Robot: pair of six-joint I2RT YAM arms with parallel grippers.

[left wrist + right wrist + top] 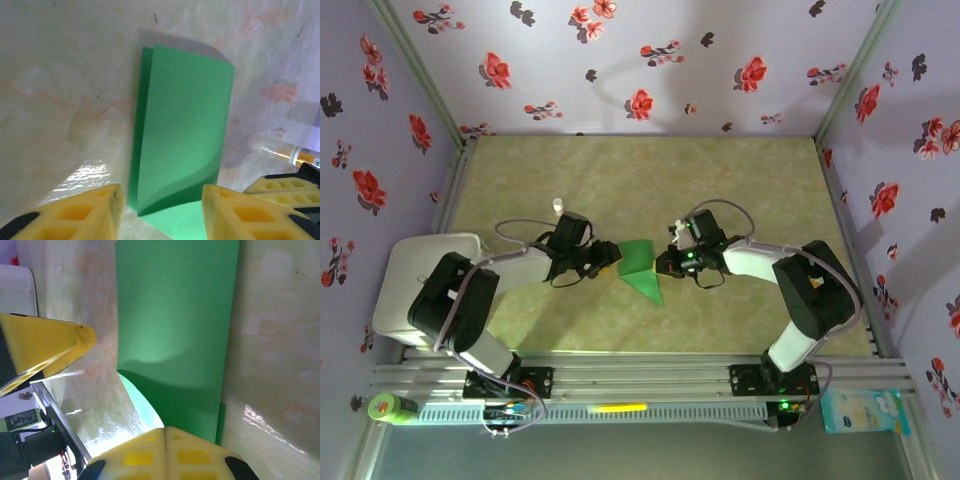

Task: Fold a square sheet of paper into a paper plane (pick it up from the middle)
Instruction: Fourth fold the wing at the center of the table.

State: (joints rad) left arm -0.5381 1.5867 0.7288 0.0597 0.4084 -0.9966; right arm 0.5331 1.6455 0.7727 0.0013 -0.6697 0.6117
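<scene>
Right tool (pixel 165 431) pinches the paper (pixel 175 315) edge; left tool (pixel 161 202) open, straddling opposite edge.

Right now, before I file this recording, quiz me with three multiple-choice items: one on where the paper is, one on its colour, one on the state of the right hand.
1. Where does the square sheet of paper lie?
A) against the back wall
B) on the table, between the left hand and the right hand
C) on the front rail

2. What colour is it?
A) white
B) blue
C) green

3. How do the right hand's fingers stand?
A) pressed together
B) wide apart
C) around a bottle

Answers:
1 B: the top view shows it mid-table between both hands.
2 C: it is bright green in every view.
3 A: the right wrist view shows no gap between them.
</scene>
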